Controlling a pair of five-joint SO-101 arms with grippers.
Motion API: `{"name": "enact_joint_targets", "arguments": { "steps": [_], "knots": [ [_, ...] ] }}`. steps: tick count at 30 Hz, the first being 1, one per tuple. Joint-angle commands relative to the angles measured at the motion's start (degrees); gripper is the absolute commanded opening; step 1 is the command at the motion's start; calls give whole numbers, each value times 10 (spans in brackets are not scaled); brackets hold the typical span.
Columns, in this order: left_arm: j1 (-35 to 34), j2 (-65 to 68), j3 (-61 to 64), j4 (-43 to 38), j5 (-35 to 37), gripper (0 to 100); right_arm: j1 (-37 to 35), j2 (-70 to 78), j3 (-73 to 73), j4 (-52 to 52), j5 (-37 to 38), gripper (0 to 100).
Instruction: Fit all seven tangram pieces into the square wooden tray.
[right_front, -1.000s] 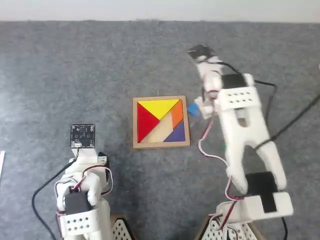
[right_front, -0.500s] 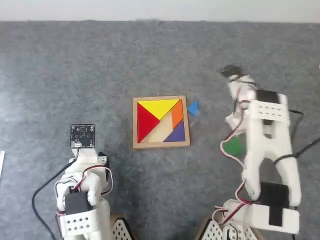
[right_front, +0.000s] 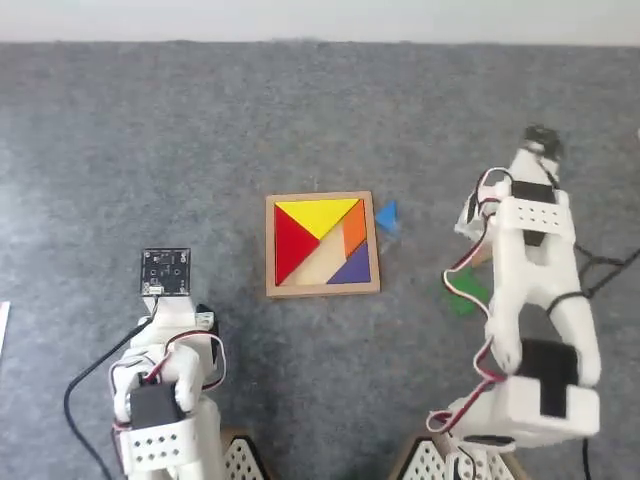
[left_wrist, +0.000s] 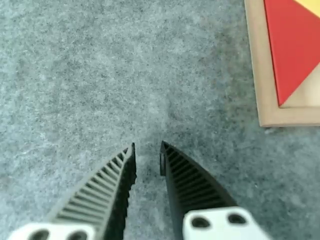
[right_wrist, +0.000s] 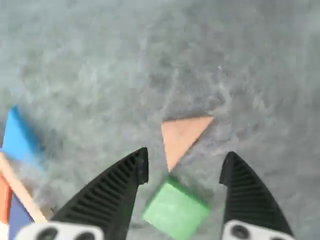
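Note:
The square wooden tray lies mid-table holding yellow, red, orange and purple pieces. A blue triangle lies on the carpet just off its right edge. My right gripper hangs open over a peach triangle and a green square, touching neither; the blue triangle is off to one side. In the high view the green square lies beside the right arm. My left gripper hovers over bare carpet near the tray corner, fingers nearly together with nothing between.
Grey carpet covers the whole table. The left arm sits folded at the front left, well short of the tray. Cables trail from the right arm toward the right edge.
The right arm has swung from beside the tray and blue triangle out to the right. The blue triangle and green square now lie uncovered. The left arm has stayed still.

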Motion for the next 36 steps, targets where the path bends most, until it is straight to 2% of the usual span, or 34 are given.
{"name": "enact_joint_targets", "arguments": {
  "steps": [1, 10, 16, 19, 36],
  "knots": [
    [2, -11, -7, 2, 0, 81, -29, 21, -7, -7, -55, 270],
    [2, -11, -7, 2, 0, 81, -23, 30, -23, 16, -68, 266],
    [2, -11, -7, 2, 0, 81, -3, 60, -30, 1, -202, 266],
    [2, -11, -7, 2, 0, 81, 19, 65, -32, -10, -243, 266],
    [2, -11, -7, 2, 0, 81, 11, 73, -38, -103, -286, 266]
  ]
}}
